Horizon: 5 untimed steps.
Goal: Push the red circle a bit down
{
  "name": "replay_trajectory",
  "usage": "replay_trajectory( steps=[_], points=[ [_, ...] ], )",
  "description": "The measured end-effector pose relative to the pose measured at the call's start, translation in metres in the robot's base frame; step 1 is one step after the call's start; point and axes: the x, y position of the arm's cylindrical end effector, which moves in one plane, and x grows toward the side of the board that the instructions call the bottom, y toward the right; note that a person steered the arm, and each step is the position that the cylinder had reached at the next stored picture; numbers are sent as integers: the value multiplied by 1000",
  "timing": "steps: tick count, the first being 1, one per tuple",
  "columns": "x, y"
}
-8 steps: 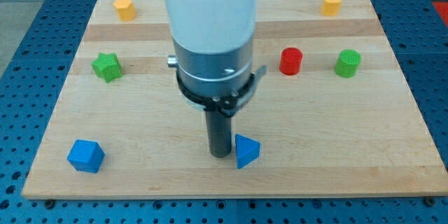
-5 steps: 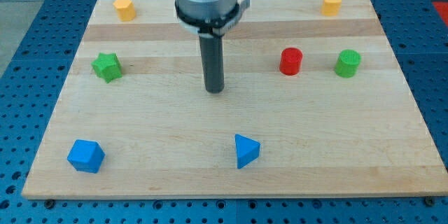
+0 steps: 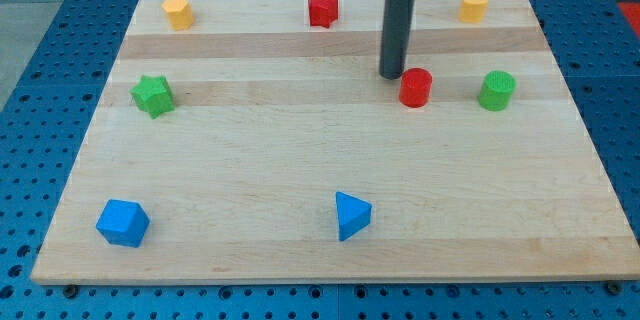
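The red circle (image 3: 416, 87) is a short red cylinder on the wooden board (image 3: 250, 170), right of centre in the upper half. My tip (image 3: 391, 74) is the lower end of the dark rod that comes down from the view's top. It stands just up and left of the red circle, very close to it or touching its upper left edge.
A green cylinder (image 3: 497, 90) stands right of the red circle. A red star (image 3: 322, 7) and two yellow blocks (image 3: 177, 11) (image 3: 473, 4) lie along the top edge. A green star (image 3: 152, 94) is at the left, a blue block (image 3: 123, 222) at bottom left, a blue triangle (image 3: 351, 214) at bottom centre.
My tip has moved from beside the blue triangle up the board and then right, to just up and left of the red circle. The arm's body has left the view, uncovering the red star.
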Motion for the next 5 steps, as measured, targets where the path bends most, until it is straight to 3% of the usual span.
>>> replay_trajectory(
  steps=[2, 5],
  points=[
    [4, 20],
    [75, 21]
  ],
)
